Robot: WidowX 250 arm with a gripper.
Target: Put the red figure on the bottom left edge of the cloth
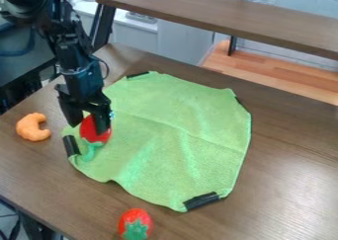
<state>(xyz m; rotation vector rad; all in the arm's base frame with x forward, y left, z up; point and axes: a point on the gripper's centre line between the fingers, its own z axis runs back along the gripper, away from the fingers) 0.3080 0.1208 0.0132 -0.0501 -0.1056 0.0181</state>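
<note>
Red figure [90,130] lengthwise; green end [90,151] toward camera

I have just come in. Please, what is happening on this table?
A black robot arm has its hand low over the left part of the green cloth, at a red figure with a green end. I cannot tell whether it grips it. An orange curved toy and a red strawberry lie on the table beside the cloth.

Rm w/ brown wood table [284,150]
Table under gripper [88,125]; brown shelf [218,12] above & right of it in view, lt. wood surface [277,83] & pale wall [290,55] beyond.
</note>
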